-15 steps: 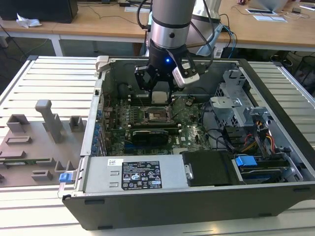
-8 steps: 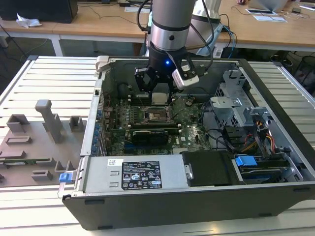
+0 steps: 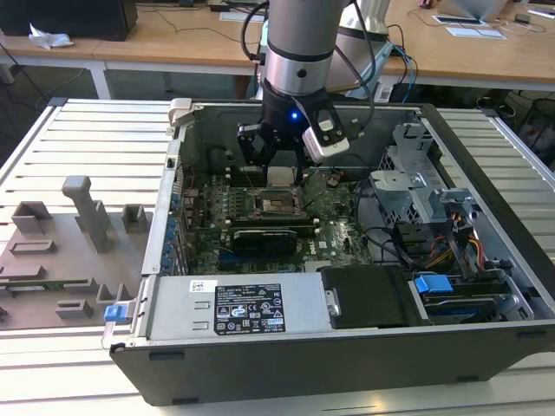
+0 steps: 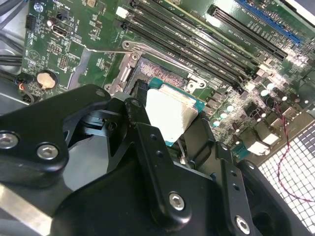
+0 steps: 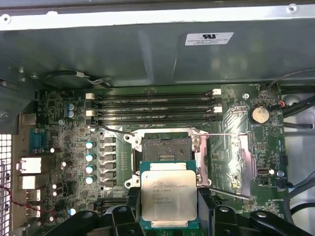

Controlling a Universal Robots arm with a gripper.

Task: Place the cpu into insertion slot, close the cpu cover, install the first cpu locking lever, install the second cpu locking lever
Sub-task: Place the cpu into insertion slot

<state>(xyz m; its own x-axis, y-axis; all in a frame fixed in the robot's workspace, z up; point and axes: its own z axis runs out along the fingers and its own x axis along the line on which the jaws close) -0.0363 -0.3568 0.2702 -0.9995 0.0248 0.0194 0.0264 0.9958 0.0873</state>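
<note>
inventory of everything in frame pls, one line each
cpu: 1, silvery-grey top with green edge; held over the motherboard, by the socket
insertion slot: 1, dark with metal rim; mid motherboard, open, no chip in it
memory slots: several, black; alongside the socket
coin battery: 1, silvery; on the motherboard
motherboard: 1, green; inside the case
computer case: 1, dark grey, side open; on the table
power supply: 1, silver, labelled; at the case's near edge
fixture tray: 1, grey; at the exterior view's left of the case
table: 1, pale slatted metal
gripper: 1, black; jaws shut on the cpu
</note>
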